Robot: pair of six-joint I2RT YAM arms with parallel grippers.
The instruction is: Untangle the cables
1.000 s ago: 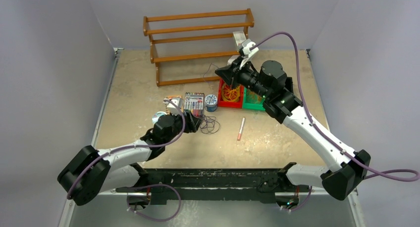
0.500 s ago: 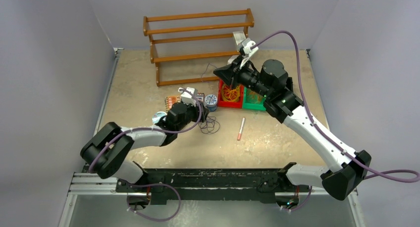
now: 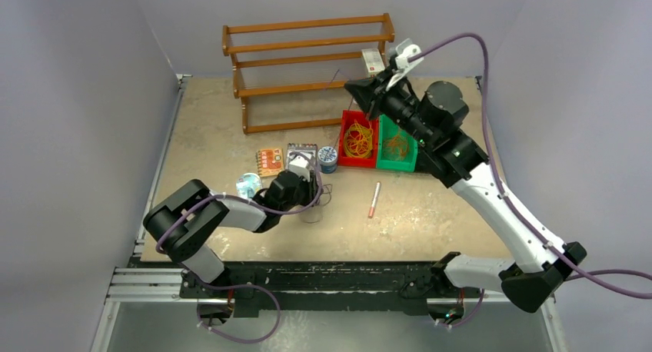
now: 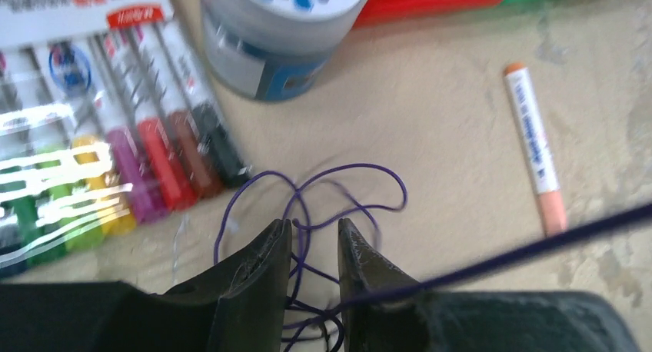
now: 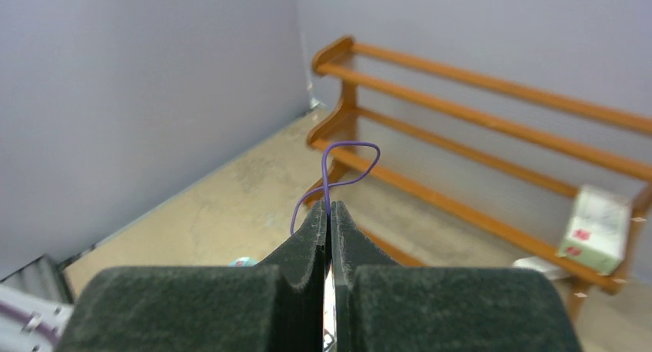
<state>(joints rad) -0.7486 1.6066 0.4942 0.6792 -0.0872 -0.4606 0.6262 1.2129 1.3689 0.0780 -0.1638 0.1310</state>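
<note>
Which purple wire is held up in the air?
The purple loop pinched in the right gripper, sticking up out of it. The other purple wires lie on the table by the left gripper.

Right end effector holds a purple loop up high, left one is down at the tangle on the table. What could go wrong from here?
The left end effector straddles several strands of the purple tangle; closing could pinch more than one and tighten the knot.
The right end effector grips its purple loop by the fingertips only; a pull might slip it free.
</note>
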